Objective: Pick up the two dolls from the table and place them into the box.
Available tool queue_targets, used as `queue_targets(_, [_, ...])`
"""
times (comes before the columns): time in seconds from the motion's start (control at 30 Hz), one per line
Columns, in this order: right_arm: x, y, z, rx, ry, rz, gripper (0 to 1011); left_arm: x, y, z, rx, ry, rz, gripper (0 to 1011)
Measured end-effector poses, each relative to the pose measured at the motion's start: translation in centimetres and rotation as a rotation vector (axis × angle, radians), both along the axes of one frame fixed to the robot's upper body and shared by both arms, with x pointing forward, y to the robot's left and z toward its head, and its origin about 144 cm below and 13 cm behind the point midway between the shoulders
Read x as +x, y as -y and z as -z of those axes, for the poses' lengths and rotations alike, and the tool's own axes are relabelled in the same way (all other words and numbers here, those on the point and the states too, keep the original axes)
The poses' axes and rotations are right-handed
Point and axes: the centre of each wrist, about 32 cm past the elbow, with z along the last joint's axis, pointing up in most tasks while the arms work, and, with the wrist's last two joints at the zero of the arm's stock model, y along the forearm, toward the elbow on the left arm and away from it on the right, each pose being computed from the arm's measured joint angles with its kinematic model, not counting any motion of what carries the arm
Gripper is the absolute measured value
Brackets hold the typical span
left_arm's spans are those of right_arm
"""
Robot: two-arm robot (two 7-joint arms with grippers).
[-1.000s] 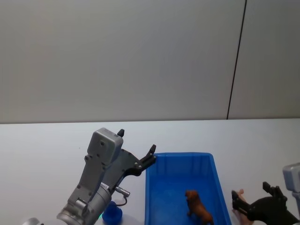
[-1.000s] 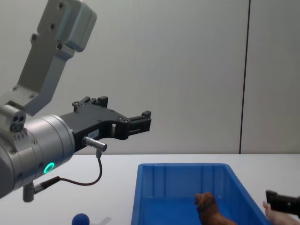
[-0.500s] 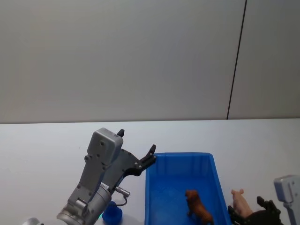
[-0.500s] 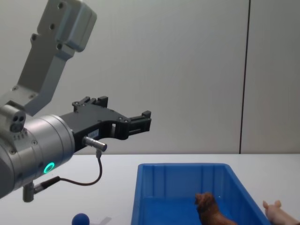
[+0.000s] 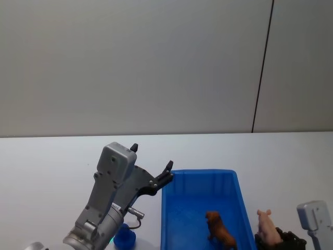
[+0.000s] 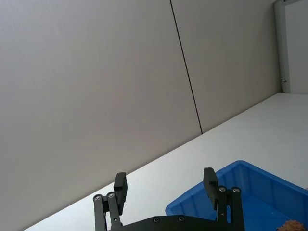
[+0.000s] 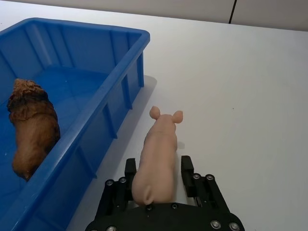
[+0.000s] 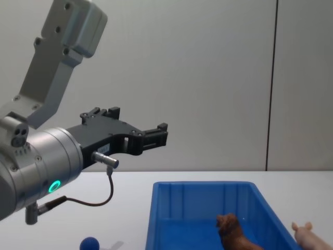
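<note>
Pink doll (image 7: 161,154) is lying on the table (image 7: 240,96) just beside the box (image 7: 120,91), on its right side, snout pointing away from me. My right gripper (image 7: 158,163) is sitting low around its back half, fingers spread and running along both flanks, not clamping down as far as I can see. Brown doll (image 7: 31,125) is already lying inside the box. My left gripper (image 6: 165,185) is hanging in the air off the box's left side, fingers wide apart, holding nothing.
</note>
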Motion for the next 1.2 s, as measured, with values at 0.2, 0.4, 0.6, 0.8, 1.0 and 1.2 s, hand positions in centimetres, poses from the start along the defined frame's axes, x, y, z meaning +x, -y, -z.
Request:
queue_targets(0.2, [-0.1,-0.1,-0.1,-0.008,0.012,0.003,413,0.0,0.0,0.0,0.000,0.000,0.000,1001])
queue_targets(0.4, [-0.2,-0.3,-0.8,-0.019,0.061,0.005,357,0.0,0.0,0.0,0.000,0.000,0.000,1001])
queue_targets(0.6, [-0.3,-0.4,-1.7,-0.020,0.109,-0.001,357,0.0,0.0,0.0,0.000,0.000,0.000,1001])
queue_targets(0.8, [-0.2,-0.6,-2.6,-0.012,0.153,-0.023,357,0.0,0.0,0.0,0.000,0.000,0.000,1001])
queue_targets(1.0, [0.3,-1.1,-3.6,0.003,0.197,-0.069,357,0.0,0.0,0.0,0.000,0.000,0.000,1001])
queue_targets(1.2, [1.5,-2.0,-4.3,0.015,0.230,-0.127,357,0.0,0.0,0.0,0.000,0.000,0.000,1001])
